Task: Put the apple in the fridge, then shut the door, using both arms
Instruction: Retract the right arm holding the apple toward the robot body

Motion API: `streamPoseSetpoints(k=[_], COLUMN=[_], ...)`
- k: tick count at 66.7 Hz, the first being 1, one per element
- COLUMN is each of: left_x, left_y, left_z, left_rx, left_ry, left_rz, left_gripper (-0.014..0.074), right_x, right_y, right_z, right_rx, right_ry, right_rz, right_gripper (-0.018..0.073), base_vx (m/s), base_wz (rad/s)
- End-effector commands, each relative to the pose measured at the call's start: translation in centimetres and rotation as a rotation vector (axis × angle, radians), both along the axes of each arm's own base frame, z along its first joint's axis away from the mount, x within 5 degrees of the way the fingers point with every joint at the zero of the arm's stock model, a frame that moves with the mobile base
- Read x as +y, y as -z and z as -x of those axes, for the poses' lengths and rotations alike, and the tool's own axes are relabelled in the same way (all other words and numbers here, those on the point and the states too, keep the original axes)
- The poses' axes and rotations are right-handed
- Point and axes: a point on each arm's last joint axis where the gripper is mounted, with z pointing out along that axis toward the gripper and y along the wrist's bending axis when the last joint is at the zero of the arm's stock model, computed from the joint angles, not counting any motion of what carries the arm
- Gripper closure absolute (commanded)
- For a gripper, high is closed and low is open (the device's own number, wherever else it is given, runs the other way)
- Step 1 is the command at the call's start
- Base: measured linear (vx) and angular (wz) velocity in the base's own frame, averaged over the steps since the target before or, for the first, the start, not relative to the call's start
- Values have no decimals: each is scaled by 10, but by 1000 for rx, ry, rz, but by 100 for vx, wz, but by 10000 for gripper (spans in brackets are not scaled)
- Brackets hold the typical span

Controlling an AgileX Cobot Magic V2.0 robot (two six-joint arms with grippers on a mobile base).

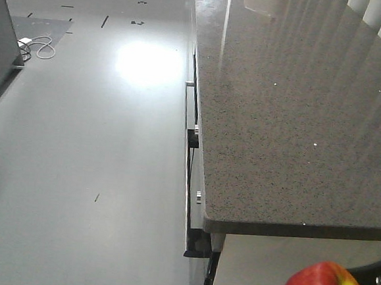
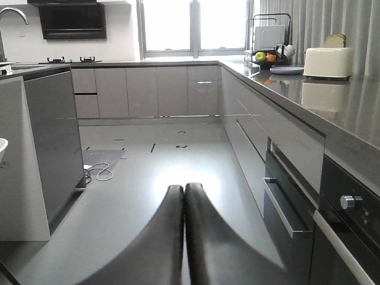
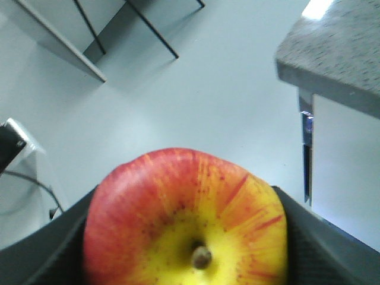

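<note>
R claw clamps round, streaky red-yellow apple — L claw closed.

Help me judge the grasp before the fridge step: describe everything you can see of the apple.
The apple is round and glossy, red with orange streaks fading into a speckled yellow patch around a short brown stem that faces the right wrist camera. Its visible side looks whole. Black gripper fingers clamp it on both sides, holding it off the pale floor near the corner of the speckled grey countertop.
</note>
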Motion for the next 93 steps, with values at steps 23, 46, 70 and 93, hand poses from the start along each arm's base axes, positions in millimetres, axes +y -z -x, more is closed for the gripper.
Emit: streamPoseSetpoints(k=[23, 46, 70, 93], left_x=[-1, -1, -1, -1], left_y=[-13, -13, -13, -13], left_z=[3, 3, 3, 3], left_rx=[-109, -109, -109, -109], left_ry=[10, 10, 10, 10], left_rz=[-1, -1, -1, -1], left_gripper=[603, 603, 603, 603], right_x=[9, 14, 14, 14], right_y=[18, 19, 19, 19], right_z=[36, 44, 44, 44], right_rx=[-22, 10, 9, 9], right_ry=[-63, -161, -159, -159], right_rz=[-124, -124, -125, -125], right_gripper=[429, 429, 429, 429], base_vx=[0, 0, 0, 0], base_wz=[0, 0, 0, 0])
